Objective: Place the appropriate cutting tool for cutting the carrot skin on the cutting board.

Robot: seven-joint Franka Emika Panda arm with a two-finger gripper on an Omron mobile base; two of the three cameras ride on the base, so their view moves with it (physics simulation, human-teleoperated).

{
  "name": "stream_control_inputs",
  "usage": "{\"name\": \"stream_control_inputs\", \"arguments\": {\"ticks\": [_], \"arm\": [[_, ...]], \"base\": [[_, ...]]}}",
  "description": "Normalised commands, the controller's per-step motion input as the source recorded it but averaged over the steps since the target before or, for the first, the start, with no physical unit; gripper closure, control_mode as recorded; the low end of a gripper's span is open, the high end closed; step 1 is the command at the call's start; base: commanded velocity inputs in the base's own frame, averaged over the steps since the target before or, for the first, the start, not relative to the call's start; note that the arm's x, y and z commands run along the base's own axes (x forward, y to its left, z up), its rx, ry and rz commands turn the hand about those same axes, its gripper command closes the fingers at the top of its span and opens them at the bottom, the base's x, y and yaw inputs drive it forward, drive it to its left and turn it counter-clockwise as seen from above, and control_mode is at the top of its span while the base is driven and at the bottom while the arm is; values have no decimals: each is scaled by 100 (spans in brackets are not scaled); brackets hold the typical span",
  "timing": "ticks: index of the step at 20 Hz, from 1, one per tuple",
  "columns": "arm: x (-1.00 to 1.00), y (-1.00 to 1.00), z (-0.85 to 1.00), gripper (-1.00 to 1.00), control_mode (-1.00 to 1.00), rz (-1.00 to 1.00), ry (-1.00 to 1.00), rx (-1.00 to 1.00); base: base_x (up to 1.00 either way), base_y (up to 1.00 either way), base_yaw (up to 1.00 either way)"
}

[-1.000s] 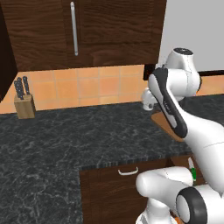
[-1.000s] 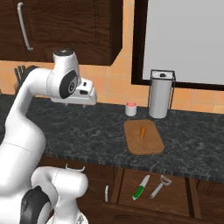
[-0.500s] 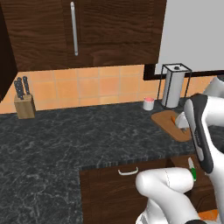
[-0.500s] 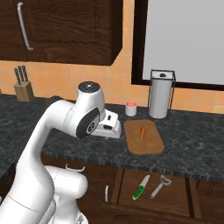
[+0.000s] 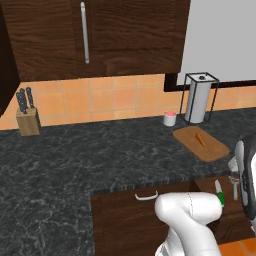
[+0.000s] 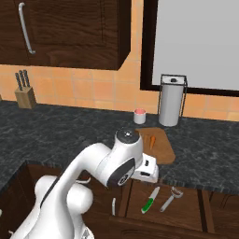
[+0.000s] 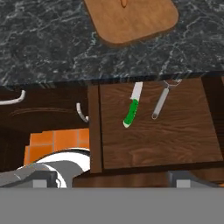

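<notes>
The cutting board [image 7: 131, 22] lies on the dark counter with the small orange carrot [image 6: 152, 140] on it. Just in front of it a drawer [image 7: 153, 140] stands pulled out. Inside lies a knife, slim with a green handle and a whitish blade. A grey metal peeler [image 7: 162, 100] with a looped head rests right beside it. My gripper [image 7: 113, 183] hovers above the drawer's near left part, clear of both tools. It is open, jaws wide apart, nothing between them. In the right base view the gripper [image 6: 148, 175] hangs off the counter edge, the knife below it.
A pink cup [image 6: 139, 116] and a paper towel holder [image 6: 170, 100] stand behind the board by the wall. A knife block [image 5: 27, 117] sits far left on the counter. A closed drawer with a curved handle [image 5: 146, 196] is left of the open one.
The arm has swung from up over the counter down and to the right, to just above the open drawer. The jaws have spread a little wider.
</notes>
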Motion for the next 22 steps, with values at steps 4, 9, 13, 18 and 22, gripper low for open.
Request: {"name": "stream_control_inputs", "arguments": {"ticks": [4,9,13,18,22], "arm": [[-3,-93,-83,-100,-100,-7,11,0],[53,-34,-44,-100,-100,-4,23,0],[15,-30,-92,-100,-100,0,19,0],[8,-54,-84,-100,-100,0,8,0],[0,-26,-77,-100,-100,0,1,2]], "base": [[0,0,0],[0,0,0],[0,0,0],[0,0,0],[0,0,0]]}}
